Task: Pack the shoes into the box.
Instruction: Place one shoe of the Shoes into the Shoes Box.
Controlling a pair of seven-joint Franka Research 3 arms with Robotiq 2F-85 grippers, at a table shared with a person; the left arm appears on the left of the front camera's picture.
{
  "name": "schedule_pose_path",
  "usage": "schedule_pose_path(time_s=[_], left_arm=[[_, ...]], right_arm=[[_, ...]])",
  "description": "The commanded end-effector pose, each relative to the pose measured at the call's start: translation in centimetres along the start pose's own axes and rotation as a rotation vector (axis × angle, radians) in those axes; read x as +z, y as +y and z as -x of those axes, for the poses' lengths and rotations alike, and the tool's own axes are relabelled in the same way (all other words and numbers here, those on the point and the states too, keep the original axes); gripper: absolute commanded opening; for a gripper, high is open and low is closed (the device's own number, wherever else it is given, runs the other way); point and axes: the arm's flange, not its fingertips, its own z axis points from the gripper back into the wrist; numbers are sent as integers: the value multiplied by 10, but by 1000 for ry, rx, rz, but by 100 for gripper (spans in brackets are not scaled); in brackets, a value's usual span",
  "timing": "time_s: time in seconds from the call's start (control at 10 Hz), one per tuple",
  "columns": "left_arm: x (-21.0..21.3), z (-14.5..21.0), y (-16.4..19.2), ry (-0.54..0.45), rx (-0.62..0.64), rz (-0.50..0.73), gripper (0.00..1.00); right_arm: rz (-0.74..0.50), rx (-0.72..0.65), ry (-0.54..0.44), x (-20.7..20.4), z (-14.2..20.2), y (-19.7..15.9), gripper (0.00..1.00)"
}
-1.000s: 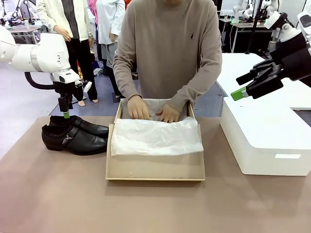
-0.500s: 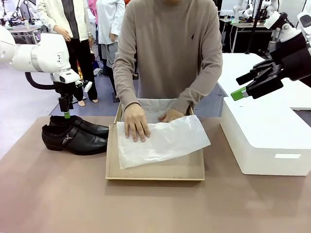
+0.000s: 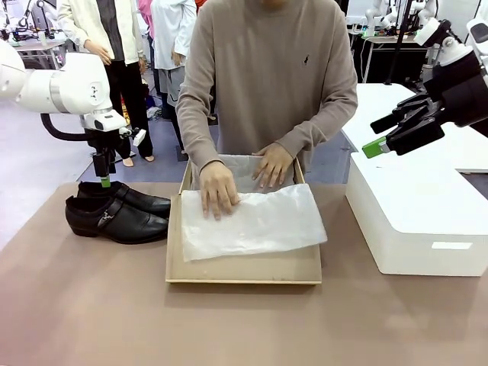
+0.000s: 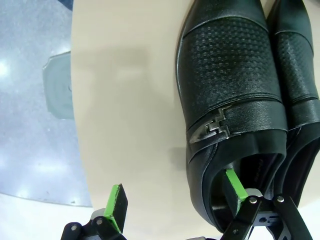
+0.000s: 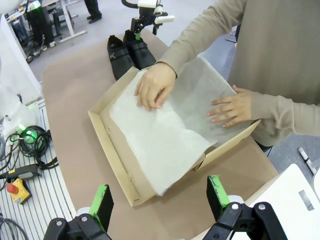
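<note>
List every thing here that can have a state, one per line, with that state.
Box, open, lined with paper.
Shoes, side by side on the table, outside the box.
Paper, pressed flat by the person's hands.
Left gripper, jaws open, one finger inside a shoe's opening.
Right gripper, jaws open, in the air.

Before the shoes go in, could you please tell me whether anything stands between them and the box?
Yes: the person's hands rest on the tissue paper spread inside the box, just where the shoes would land.
</note>
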Motion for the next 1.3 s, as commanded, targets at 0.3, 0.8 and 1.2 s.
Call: schedule_pose_path(time_s=[0.3, 0.8, 1.2], left_arm=[[-7, 2, 2, 21, 12, 32, 100], [-23, 2, 5, 24, 6, 81, 100], [-28, 1, 6, 5, -30, 110, 100]], right_arm=[[-15, 21, -22, -1, -1, -3, 100], [-15, 21, -22, -1, -1, -3, 100], [-15, 21, -22, -1, -1, -3, 100]])
